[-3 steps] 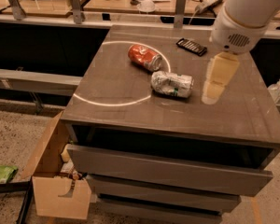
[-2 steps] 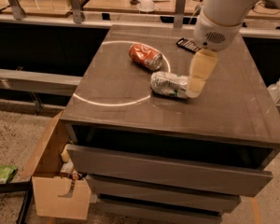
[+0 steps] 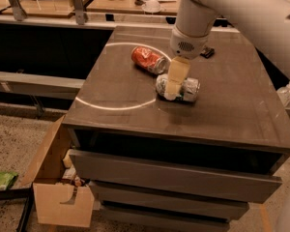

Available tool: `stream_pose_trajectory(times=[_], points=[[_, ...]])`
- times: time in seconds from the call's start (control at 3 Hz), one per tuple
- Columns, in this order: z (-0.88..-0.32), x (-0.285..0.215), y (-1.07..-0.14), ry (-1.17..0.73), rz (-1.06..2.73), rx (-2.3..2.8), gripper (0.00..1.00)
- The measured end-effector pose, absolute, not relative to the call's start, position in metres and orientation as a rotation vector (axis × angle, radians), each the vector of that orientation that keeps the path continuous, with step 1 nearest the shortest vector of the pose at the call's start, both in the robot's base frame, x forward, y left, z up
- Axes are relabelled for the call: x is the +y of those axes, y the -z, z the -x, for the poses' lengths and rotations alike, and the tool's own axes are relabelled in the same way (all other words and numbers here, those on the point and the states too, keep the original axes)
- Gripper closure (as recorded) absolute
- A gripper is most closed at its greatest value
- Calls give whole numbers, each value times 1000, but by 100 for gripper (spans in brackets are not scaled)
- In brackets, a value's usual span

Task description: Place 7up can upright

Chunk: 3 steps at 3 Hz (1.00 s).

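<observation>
Lying on its side toward the left, the orange-red can (image 3: 148,60) was seen near the 7up can (image 3: 190,89) but apart from it. The 7up can was also on its side, mid-table. The gripper (image 3: 171,93) was set low over that can's left end; whether it was open or closed could not be told. A square grasp across the dented body would be judged safest. Bare table (image 3: 232,124) was left toward the front and right edges for standing it.
</observation>
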<state>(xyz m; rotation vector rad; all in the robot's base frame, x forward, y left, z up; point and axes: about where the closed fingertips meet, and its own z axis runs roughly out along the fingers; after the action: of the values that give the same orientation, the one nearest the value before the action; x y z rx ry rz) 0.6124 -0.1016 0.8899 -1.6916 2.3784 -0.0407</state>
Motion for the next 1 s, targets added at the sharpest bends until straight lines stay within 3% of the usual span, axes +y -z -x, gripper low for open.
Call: stream_pose_trajectory(times=[0.33,1.0], points=[[-621,-88,-866,-7,1687,2405,0],[-621,-77,-834,-74,1710,2429,42]])
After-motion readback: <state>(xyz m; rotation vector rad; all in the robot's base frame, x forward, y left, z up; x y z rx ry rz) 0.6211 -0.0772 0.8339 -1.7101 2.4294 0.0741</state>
